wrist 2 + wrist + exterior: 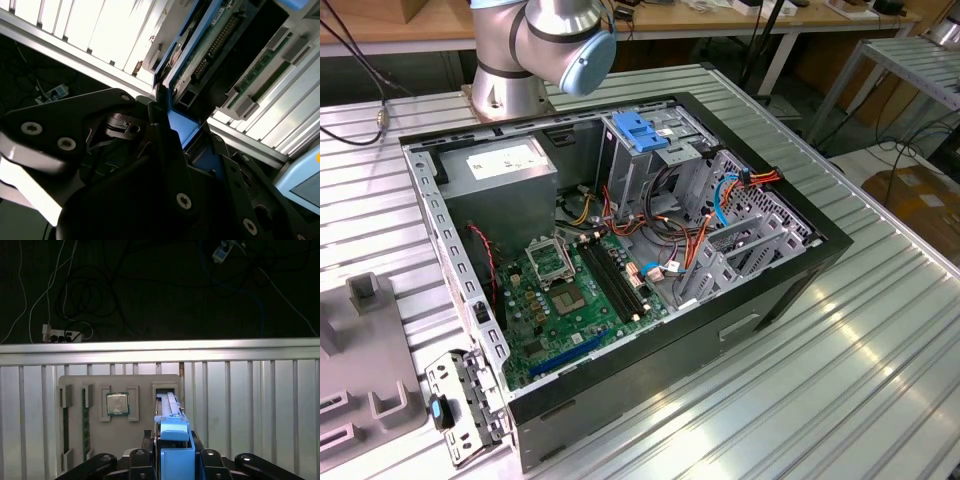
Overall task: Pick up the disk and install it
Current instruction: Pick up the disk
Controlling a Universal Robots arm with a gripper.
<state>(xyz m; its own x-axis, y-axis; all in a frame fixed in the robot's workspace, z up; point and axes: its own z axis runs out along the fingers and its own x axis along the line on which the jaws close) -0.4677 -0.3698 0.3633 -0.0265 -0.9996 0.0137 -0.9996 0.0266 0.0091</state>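
One gripper (175, 452), pinching the disk (174, 432) at its blue end tab. In the first wrist view, dark fingers (149, 447) pressed to both sides of the tab. Same grip in the second wrist view: gripper (182, 117) with fingers (160, 115) clamped on the blue rail of the disk (207, 50), circuit-board face exposed.

Disk position, first wrist view: on edge, in line with a narrow slot of the grey tray (145, 385). Cannot tell whether seated in the slot or just clear of it.

On the same tray, beside the slot: CPU (117, 404) in a square pocket, then two RAM sticks (85, 425) lying parallel. Under the tray: ribbed metal table (250, 405). Beyond the table edge: dark floor with loose cables.

Exterior view:
- Top centre: arm (545, 40), based on the table (840, 380) behind the open case (790, 290).
- Inside the case, left of centre: motherboard (570, 300).
- Upper centre: drive cage topped by a pale-blue latch plate (642, 132).
- The exterior view's lower left: part of the tray (360, 370), near the case.
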